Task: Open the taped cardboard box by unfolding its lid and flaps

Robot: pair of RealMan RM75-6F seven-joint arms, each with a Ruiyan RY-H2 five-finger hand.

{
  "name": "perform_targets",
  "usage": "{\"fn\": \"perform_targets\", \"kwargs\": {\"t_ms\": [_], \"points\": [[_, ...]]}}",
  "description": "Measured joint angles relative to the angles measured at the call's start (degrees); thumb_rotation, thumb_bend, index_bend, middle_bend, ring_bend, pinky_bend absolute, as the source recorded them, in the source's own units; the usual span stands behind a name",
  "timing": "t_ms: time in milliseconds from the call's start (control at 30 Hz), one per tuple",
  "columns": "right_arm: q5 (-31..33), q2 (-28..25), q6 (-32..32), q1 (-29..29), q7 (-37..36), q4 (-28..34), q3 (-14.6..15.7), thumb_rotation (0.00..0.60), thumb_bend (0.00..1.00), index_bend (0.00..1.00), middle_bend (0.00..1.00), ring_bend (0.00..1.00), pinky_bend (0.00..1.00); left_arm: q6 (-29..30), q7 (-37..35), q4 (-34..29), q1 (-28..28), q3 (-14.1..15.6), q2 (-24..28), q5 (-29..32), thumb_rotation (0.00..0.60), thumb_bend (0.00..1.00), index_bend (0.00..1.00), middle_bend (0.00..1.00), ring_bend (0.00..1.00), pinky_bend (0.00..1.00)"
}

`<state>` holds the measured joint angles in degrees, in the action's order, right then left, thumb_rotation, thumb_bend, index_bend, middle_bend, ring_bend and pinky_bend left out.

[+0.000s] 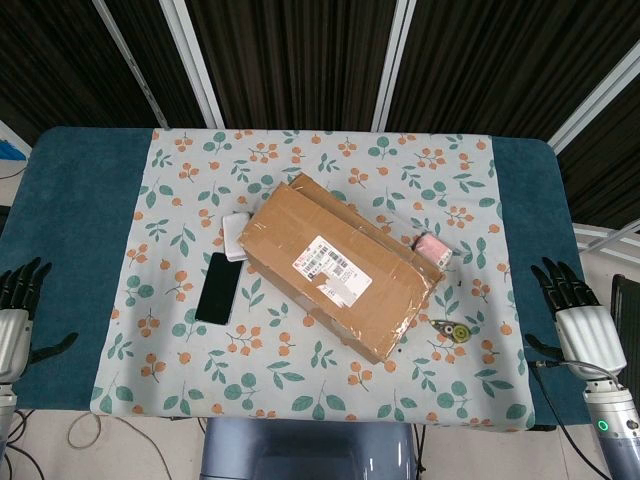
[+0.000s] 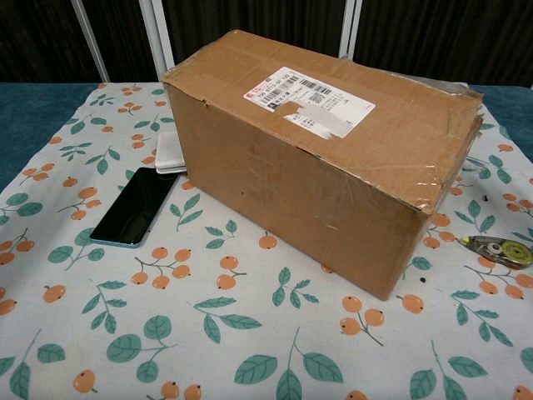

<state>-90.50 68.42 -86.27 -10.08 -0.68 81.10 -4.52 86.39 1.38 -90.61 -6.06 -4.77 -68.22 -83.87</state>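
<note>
At the near edge of the table, the robot's two hands flank the scene in the head view: the left hand point(image 1: 18, 300) at the left border and the right hand point(image 1: 575, 310) at the right, each with fingers spread apart and holding nothing, both well apart from the work. Neither hand shows in the chest view.

Between them lies a tablecloth point(image 1: 200, 400) printed with green leaves and orange fruit, spread over a teal table point(image 1: 70, 200). Just right of the box's near corner sits a small correction-tape dispenser point(image 2: 497, 249), clear with a yellow wheel, though its exact make is hard to read at this size. On the left, a black smartphone point(image 2: 133, 207) lies face up beside the box.

At the middle of the cloth stands the taped cardboard box point(image 2: 333, 183), set at a slant to the table edges, its lid closed and flaps down, clear tape glinting along the right-hand end. A white shipping label point(image 2: 310, 100) with barcodes sits on its top face. A flat white object point(image 1: 235, 236) lies against the box's left end, just beyond the phone. Farther back, touching or just beside the box's right side, rests a small pink roll point(image 1: 433, 247).
</note>
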Motion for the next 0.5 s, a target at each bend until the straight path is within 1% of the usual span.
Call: {"fn": "perform_targets", "kwargs": {"t_ms": [500], "points": [[-0.47,-0.06,-0.34,0.00,0.19,1.22,0.06,0.600,0.18,0.00,0.00,0.00,0.22,0.85,-0.93,0.13,0.35,-0.28,0.07,0.02,0.600,0.01,0.00,0.00,0.00,0.00]]}}
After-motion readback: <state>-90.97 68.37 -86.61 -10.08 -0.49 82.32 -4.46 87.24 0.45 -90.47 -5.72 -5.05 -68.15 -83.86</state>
